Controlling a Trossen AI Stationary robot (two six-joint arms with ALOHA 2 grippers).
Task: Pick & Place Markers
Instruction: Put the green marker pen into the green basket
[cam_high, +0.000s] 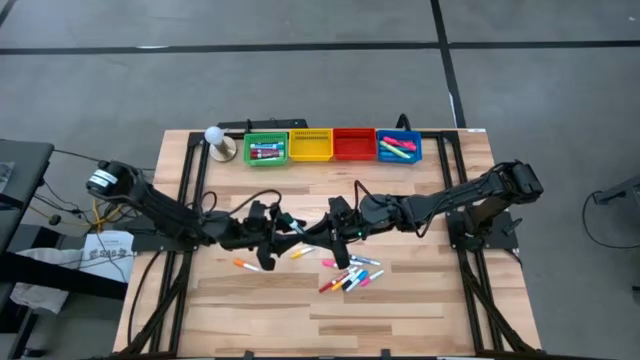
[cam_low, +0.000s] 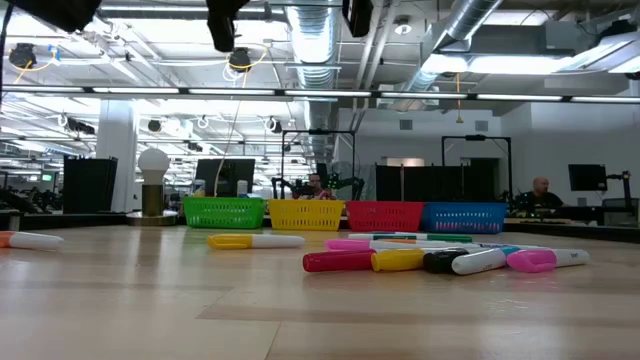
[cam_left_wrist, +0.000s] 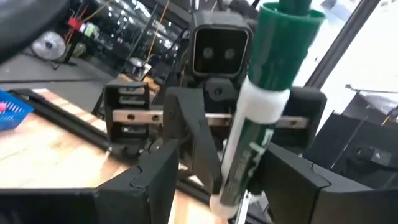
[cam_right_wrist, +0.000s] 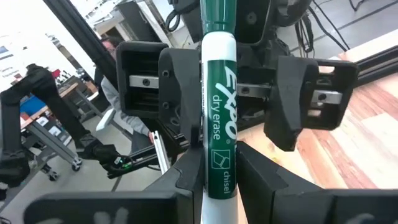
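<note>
While the two end effectors met mid-tabletop (cam_high: 400, 320), I judged it a handover: right end effector (cam_right_wrist: 214, 177) gripped the green marker (cam_right_wrist: 217, 124), left end effector (cam_left_wrist: 217, 186) spread open, next close left on the marker.

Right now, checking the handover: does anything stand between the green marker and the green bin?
Only the left gripper: its jaws stand open on either side of the green-capped dry-erase marker that the right gripper holds. Nothing visible lies on the wooden table toward the green plastic bin.
</note>
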